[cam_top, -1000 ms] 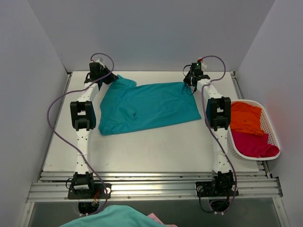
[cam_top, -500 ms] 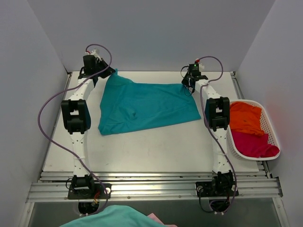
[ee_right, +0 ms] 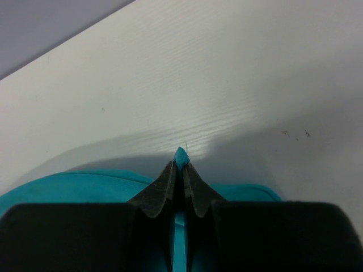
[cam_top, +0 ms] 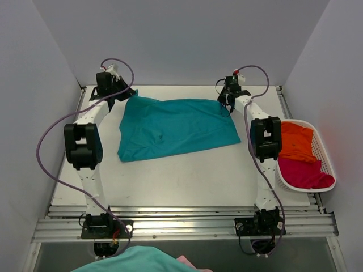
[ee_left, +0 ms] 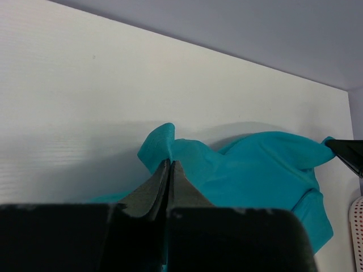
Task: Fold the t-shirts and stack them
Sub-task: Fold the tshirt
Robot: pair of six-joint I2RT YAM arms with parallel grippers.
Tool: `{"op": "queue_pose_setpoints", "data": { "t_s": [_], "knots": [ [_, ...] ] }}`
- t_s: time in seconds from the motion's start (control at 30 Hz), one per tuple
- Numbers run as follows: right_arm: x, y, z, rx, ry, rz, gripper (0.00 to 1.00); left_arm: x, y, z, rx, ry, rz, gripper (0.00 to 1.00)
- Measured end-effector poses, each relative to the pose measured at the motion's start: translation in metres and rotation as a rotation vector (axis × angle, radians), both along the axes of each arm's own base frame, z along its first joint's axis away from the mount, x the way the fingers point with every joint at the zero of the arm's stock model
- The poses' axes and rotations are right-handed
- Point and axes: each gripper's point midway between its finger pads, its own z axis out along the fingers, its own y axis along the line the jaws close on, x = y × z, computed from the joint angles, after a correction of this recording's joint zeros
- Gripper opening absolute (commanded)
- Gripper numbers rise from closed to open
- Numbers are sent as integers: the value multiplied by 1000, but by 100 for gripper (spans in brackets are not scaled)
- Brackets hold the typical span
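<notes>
- Left gripper (cam_top: 126,94) was pinched shut on one far corner of the teal t-shirt (cam_top: 176,127). Cloth bunched up just past its tips in the wrist view.
- Right gripper (cam_top: 225,103) was clamped shut on the other far corner, with only a sliver of teal poking out between its tips.
- The shirt lay spread on the worktop (cam_top: 187,181), stretched between the two grippers and trailing to the near side of both. Small wrinkle mid-cloth, near hem uneven.
- Step, as judged: flattening the shirt before a first fold.
- To do it well: draw the corners apart evenly, stay low over the worktop, keep the far edge taut.
- The right grip looked thin and could slip under a hard tug.
- Back wall (cam_top: 181,39) sat close beyond both grippers, so probably little room to pull further that way.
- Purple cables (cam_top: 48,141) looped off both wrists; a snag risk, by my guess.
- White basket (cam_top: 328,164) sat well off to the right gripper's outer, near side, holding the orange t-shirt (cam_top: 295,141) and magenta t-shirt (cam_top: 303,173), both unfolded.
- More teal cloth (cam_top: 130,260) showed under the arm bases; couldn't tell what.
</notes>
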Motion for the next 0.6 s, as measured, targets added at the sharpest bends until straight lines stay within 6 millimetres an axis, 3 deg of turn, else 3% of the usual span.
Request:
{"op": "queue_pose_setpoints", "data": {
  "t_s": [0.2, 0.37, 0.4, 0.43, 0.47, 0.53, 0.57, 0.6],
  "knots": [
    [-36, -9, 14, -25, -1, -20, 0, -38, 1, 16, 62, -41, 11, 2],
    [-77, -18, -2, -52, 39, -46, 0, -93, -6, 10, 146, -49, 29, 2],
    [-86, -20, -9, -56, 48, -58, 5, -107, -7, 5, 170, -42, 37, 6],
    [-97, -23, -18, -59, 63, -71, 14, -122, -10, -3, 192, -27, 49, 24],
    [-109, -25, -28, -64, 92, -85, 51, -135, -12, -10, 213, -14, 60, 41],
    [-130, -35, -49, -85, 148, -131, 96, -162, -16, -27, 233, 12, 96, 94],
    [-135, -40, -55, -101, 156, -159, 100, -177, -17, -40, 241, 35, 120, 94],
    [-132, -41, -48, -102, 137, -180, 100, -192, -16, -55, 252, 67, 152, 94]
  ]
}}
